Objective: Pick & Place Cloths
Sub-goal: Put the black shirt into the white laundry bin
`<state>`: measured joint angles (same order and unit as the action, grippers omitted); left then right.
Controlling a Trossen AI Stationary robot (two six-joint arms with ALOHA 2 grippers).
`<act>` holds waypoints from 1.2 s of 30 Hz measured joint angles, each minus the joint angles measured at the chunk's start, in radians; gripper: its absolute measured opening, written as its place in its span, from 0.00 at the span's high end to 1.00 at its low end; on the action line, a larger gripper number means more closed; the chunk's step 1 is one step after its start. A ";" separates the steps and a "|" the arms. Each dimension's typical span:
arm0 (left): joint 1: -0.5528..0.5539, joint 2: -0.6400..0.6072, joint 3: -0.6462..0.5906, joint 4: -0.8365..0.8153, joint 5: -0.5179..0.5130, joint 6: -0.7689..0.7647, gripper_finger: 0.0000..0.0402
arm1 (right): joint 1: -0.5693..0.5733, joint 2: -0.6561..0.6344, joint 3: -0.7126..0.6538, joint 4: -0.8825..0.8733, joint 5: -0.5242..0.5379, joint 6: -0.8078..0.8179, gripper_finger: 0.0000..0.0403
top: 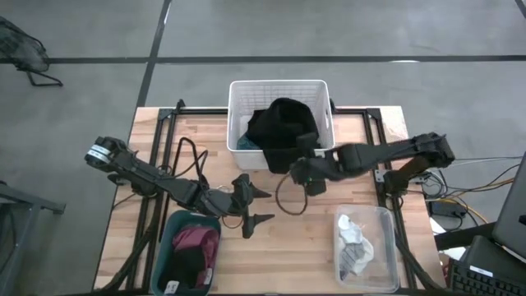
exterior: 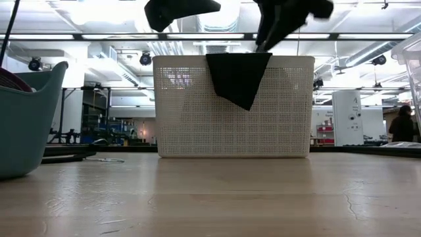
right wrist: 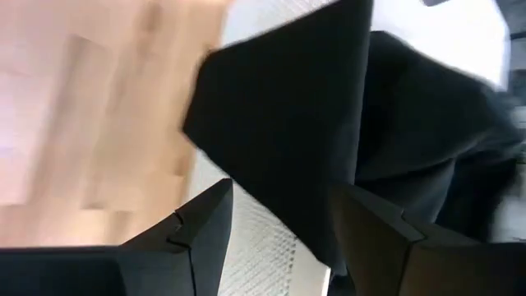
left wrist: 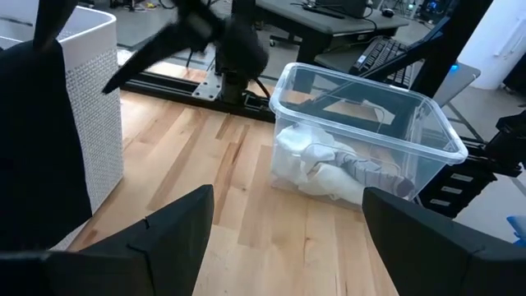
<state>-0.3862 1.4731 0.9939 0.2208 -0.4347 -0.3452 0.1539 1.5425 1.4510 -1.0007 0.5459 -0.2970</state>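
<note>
Matt black cloth (top: 283,123), perforated plastic basket (top: 240,99)

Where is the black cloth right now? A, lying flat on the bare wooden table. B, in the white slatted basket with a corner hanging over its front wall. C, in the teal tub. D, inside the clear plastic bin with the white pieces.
B: the black cloth sits in the white basket, and in the low view its corner hangs over the front wall, with the right gripper just in front.
</note>
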 joint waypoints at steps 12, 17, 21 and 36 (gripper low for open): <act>0.000 0.000 0.000 0.004 0.000 0.000 0.21 | 0.053 -0.059 -0.305 0.326 0.416 -0.150 0.63; 0.000 0.000 0.000 0.003 0.000 0.001 0.21 | 0.055 -0.056 -0.346 0.419 0.431 -0.200 0.70; 0.000 0.000 0.000 0.003 0.000 0.001 0.21 | 0.056 -0.057 -0.346 0.444 0.431 -0.210 0.79; 0.000 0.000 0.000 0.001 -0.001 0.001 0.21 | 0.038 -0.057 -0.115 0.444 0.423 -0.245 0.97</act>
<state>-0.3862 1.4734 0.9936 0.2222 -0.4355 -0.3443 0.1917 1.4857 1.3364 -0.5565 0.9685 -0.5421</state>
